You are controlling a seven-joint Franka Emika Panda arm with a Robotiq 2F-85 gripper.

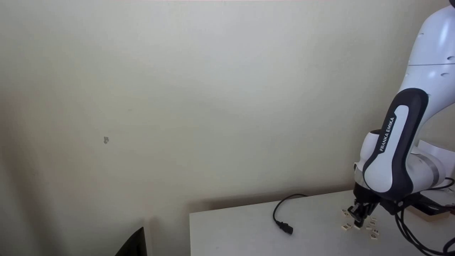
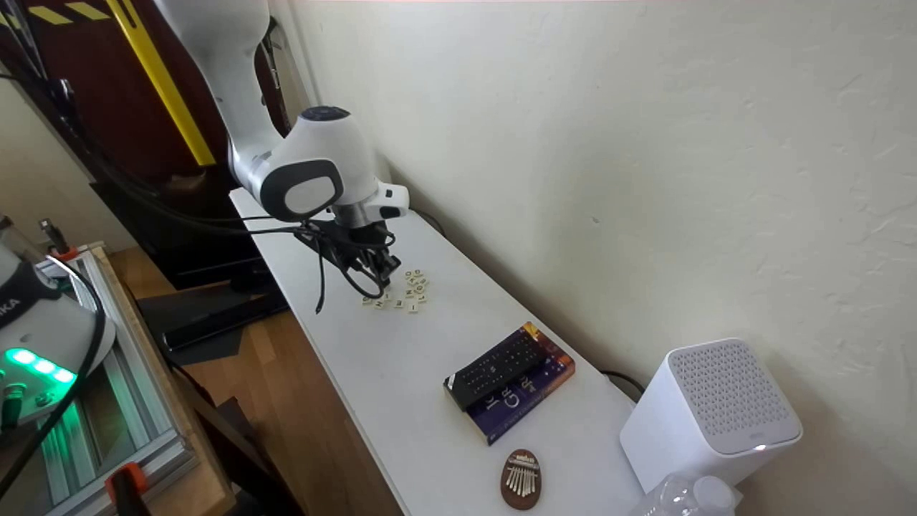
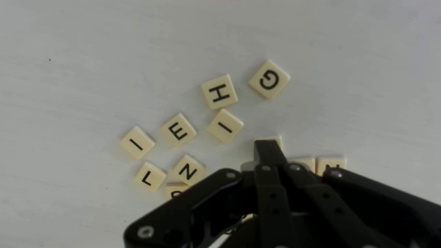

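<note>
My gripper (image 3: 270, 151) points down at the white table, its fingers together and no object visible between them. Directly beneath the fingertips lies a cream letter tile (image 3: 279, 141), mostly covered; whether they touch it I cannot tell. Just right of it are a half-hidden tile (image 3: 309, 163) and another with a partly covered letter (image 3: 335, 160). Up and left in the wrist view lie a G tile (image 3: 269, 80), an H tile (image 3: 219, 92), an I tile (image 3: 225, 126) and an E tile (image 3: 178, 130). Further tiles, including an N (image 3: 188, 170) and an L (image 3: 150, 176), sit lower left.
A black cable plug (image 1: 285, 228) rests on the table (image 1: 231, 231). Along it in an exterior view are a black remote (image 2: 494, 369) on a purple book (image 2: 512, 407), a brown kalimba (image 2: 521, 480), a white box (image 2: 688, 423) and a clear bottle (image 2: 673, 498). Cables hang beside the gripper.
</note>
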